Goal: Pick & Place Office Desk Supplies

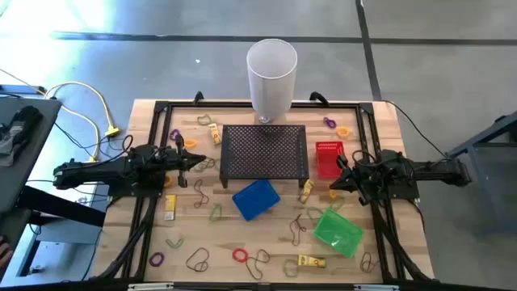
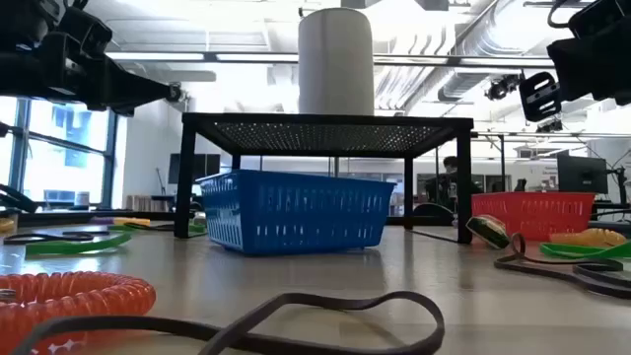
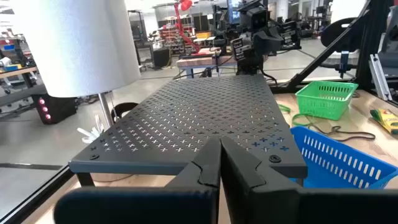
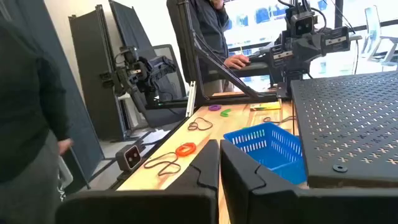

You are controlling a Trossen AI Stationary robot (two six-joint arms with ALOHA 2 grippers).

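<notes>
Wooden table (image 1: 404,242) strewn with office desk supplies (image 1: 242,255), workshop beyond.

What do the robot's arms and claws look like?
Both arms are black and chunky, built from blocky jointed pieces with thin dark cables along them. The left claw and right claw each end in two dark, flat fingers that taper to a point. No stickers or writing show on them.
</notes>
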